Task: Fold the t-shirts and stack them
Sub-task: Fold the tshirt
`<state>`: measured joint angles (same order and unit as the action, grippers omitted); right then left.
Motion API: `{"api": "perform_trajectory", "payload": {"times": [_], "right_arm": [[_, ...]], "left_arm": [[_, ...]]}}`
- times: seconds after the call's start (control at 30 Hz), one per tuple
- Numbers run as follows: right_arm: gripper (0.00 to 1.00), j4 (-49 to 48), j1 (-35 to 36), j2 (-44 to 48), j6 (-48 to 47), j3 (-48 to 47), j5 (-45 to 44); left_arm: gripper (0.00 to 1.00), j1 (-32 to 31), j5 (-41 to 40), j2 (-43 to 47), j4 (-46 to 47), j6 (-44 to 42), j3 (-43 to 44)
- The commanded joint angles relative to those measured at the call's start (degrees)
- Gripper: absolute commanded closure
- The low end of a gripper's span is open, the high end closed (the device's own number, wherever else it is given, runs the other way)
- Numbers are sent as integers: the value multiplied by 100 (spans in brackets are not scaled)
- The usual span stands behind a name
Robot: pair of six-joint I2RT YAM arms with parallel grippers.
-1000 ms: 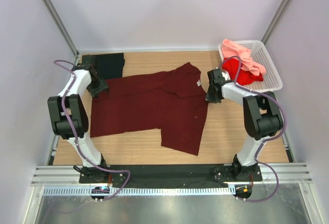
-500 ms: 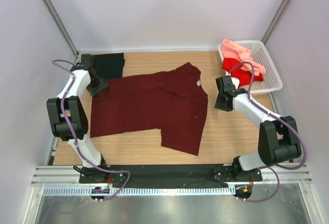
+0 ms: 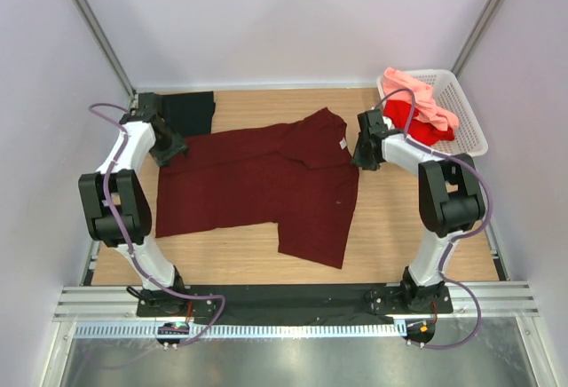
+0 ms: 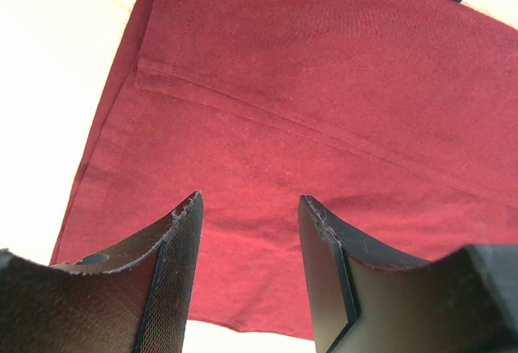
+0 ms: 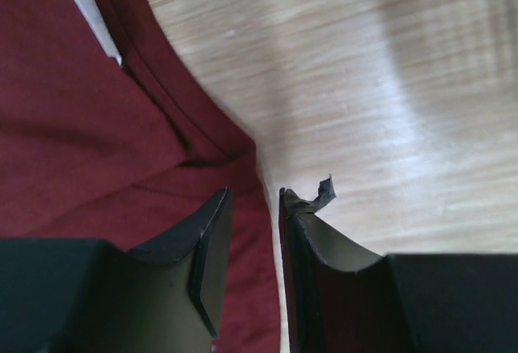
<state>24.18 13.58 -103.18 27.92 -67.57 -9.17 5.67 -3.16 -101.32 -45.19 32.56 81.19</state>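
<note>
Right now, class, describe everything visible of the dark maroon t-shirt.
The dark maroon t-shirt is soft knit cloth with stitched hems and a small white neck label. It lies spread nearly flat on the wooden table, with its collar beside the right gripper and its hem to the left. Its far-left corner lies by the black shirt.

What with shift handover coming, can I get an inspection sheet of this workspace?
Surface: wooden table, bare at the right.
Job's things: maroon t-shirt spread out, centre; black t-shirt at far left corner; red t-shirt and pink t-shirt in the white basket, far right.
Clutter: nothing seen.
Tools: left tool open over the maroon t-shirt's left end; right tool narrowly open at its edge near the neck label.
Cables: purple cables looped along both arms.
Surroundings: pale walls, metal frame posts.
</note>
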Motion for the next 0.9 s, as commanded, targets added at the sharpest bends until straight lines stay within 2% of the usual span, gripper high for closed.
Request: {"api": "perform_trajectory", "payload": {"times": [0.0,0.1,0.13,0.23,0.27,0.3,0.53,0.67,0.73,0.8,0.87], "right_arm": [[64,-2,-5,-325,-94,-362,-32],[71,130,4,-405,-24,-266,-304],[78,139,21,-379,-32,-135,-357],[88,157,13,-221,-68,111,-507],[96,192,13,-168,-85,165,-585],[99,296,21,-37,-103,217,-656],[99,1000,-5,902,64,867,-1227],[98,1009,-22,1465,222,1500,-1245],[84,1018,-31,1581,187,1624,-1202],[77,1096,-40,1669,144,1502,-1079],[75,1193,-49,1739,56,1283,-912]], "left_arm": [[48,-13,79,174,160,-30,-6],[48,-13,-35,165,151,-39,20],[48,-22,-97,165,142,-30,37],[48,-14,-352,191,107,-65,81],[48,-13,-404,200,72,-83,134],[48,-13,-474,191,63,-83,169],[48,-22,-572,200,-69,-83,293],[48,-13,-221,209,36,-56,3],[49,-22,-63,192,159,-135,-77],[49,-5,34,78,282,-153,-42],[49,-5,157,-89,230,-135,98]]}}
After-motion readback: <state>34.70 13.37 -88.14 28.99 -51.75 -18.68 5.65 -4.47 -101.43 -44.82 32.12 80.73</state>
